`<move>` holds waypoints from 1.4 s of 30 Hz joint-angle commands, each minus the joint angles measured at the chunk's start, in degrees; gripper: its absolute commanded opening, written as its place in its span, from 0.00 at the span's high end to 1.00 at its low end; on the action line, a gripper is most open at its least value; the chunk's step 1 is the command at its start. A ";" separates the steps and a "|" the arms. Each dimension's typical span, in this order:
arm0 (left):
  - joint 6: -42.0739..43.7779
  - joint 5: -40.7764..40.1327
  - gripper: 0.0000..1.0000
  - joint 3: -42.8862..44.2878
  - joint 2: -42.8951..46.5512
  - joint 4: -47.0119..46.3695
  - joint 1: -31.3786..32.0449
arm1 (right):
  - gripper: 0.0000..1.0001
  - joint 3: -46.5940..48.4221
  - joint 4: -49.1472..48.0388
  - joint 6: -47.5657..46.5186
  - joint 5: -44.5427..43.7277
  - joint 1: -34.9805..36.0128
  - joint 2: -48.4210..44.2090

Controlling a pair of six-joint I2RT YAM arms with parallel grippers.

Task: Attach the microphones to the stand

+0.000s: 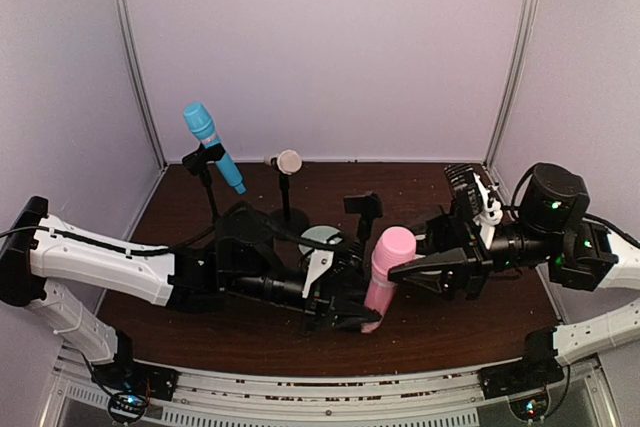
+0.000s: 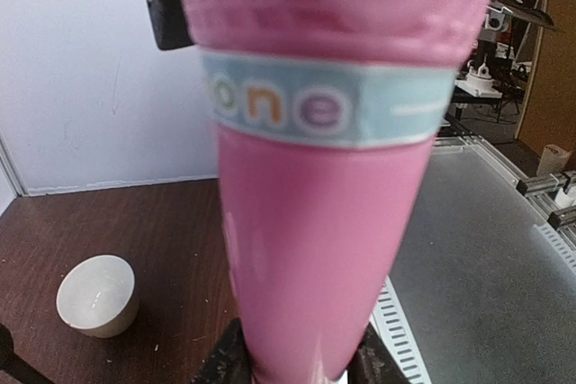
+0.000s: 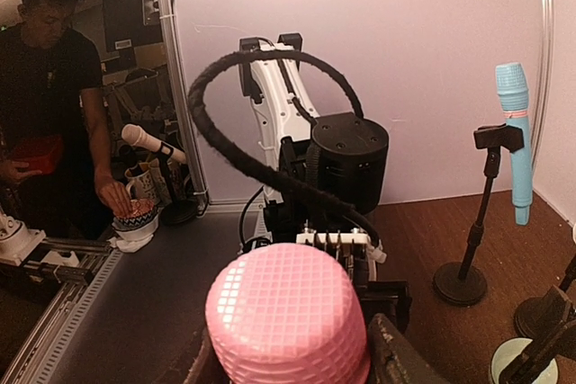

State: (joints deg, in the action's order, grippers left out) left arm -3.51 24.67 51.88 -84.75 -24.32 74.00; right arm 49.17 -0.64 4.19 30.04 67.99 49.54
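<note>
The pink microphone (image 1: 385, 272) stands nearly upright near the table's front middle, held at both ends. My left gripper (image 1: 355, 319) is shut on its narrow lower end (image 2: 315, 222), with both dark fingers pressed against it. My right gripper (image 1: 400, 269) is shut on its thick gridded head (image 3: 286, 312), a finger on each side. The sky-blue microphone (image 1: 212, 145) sits tilted in the clip of a tall black stand (image 1: 205, 182) at the back left. On a short stand behind the left arm rests the cream microphone (image 1: 287, 161).
A black clip (image 1: 362, 205) on a stand rises just behind the pink microphone, with nothing in it. White walls enclose the table on three sides. In the right wrist view a person (image 3: 54, 87) stands beyond the enclosure.
</note>
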 commanded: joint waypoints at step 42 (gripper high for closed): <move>-16.00 -24.20 0.97 -0.94 10.18 -4.77 0.18 | 0.25 -7.42 3.50 4.45 -22.57 1.07 -2.69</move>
State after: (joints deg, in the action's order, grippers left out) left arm -13.34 8.19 52.51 -75.72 -21.98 74.04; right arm 42.96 1.06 7.07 14.63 68.07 46.41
